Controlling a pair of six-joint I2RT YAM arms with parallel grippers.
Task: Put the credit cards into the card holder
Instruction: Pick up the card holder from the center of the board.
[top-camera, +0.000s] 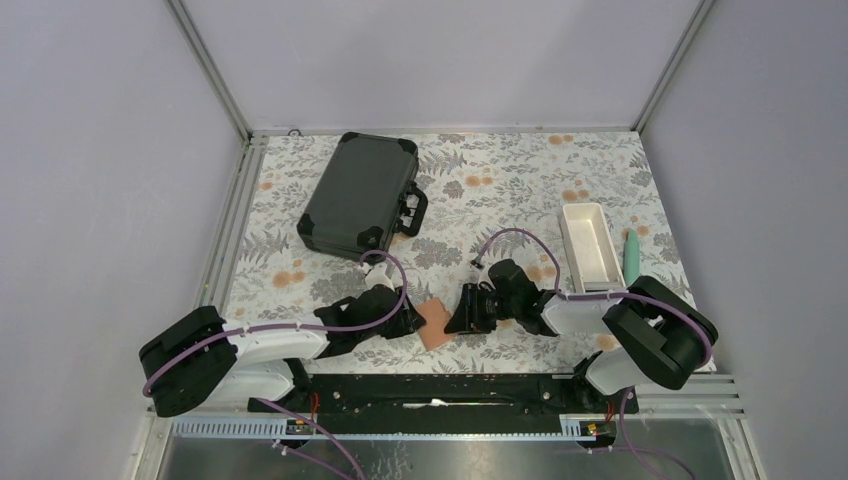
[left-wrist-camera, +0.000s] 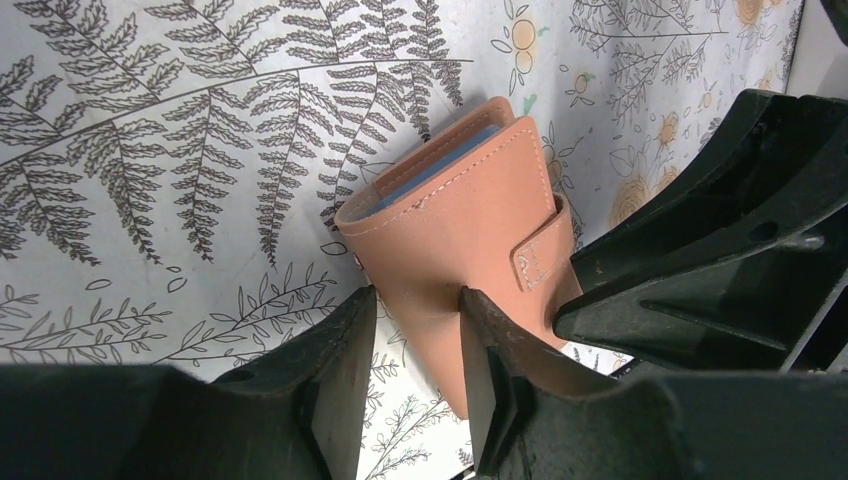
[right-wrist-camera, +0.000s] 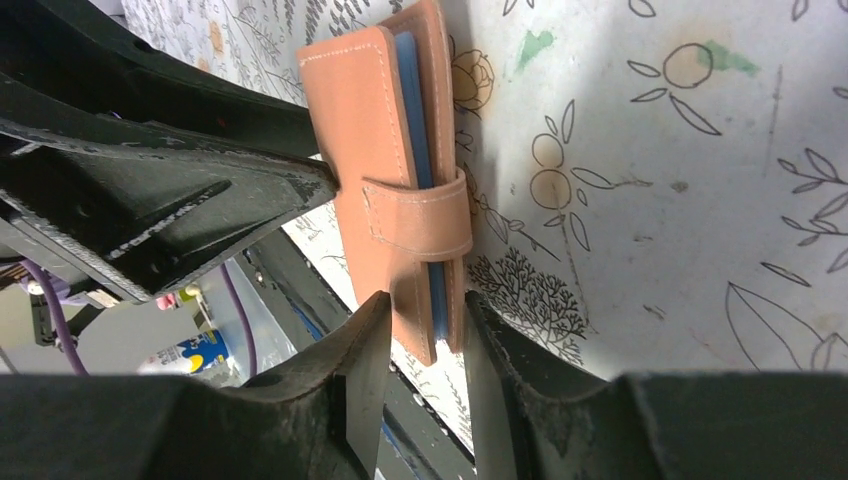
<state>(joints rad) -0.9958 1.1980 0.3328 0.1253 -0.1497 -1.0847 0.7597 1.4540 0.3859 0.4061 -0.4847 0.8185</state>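
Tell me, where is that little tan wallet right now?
The card holder sits near the table's front edge, about centre in the top view, between the left gripper and right gripper, which both straddle it.

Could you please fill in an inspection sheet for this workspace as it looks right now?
Surface: floral-print tablecloth, flat.
Job's things: small tan leather-like folding card holder, folded with its strap across the open edge, sits between the two arms. Credit cards: nothing seen.
Clutter: large black hard case at the back, left of centre; long white rectangular tray at right, with a slim teal pen-like object beside it.
End effectors: left end effector and right end effector each straddle an edge of the card holder; a firm clamp cannot be confirmed.
Cables: purple cables run along both arms, not touching the card holder.
Surroundings: pale lilac walls; aluminium frame rails.
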